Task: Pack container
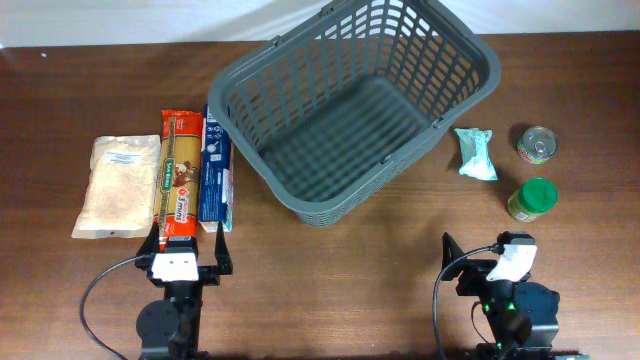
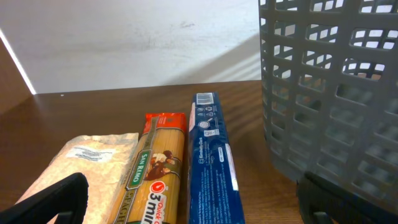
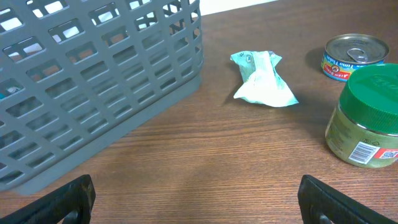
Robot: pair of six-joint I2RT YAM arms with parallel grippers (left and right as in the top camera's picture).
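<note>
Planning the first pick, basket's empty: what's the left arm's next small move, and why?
Probably ease the left gripper forward and down onto the spaghetti pack: it lies straight ahead of the open jaws, and the basket beside it holds nothing yet.

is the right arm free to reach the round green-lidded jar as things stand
Probably yes: the round green-lidded jar stands on the wooden table just ahead of the open right tool, with nothing between them.
</note>
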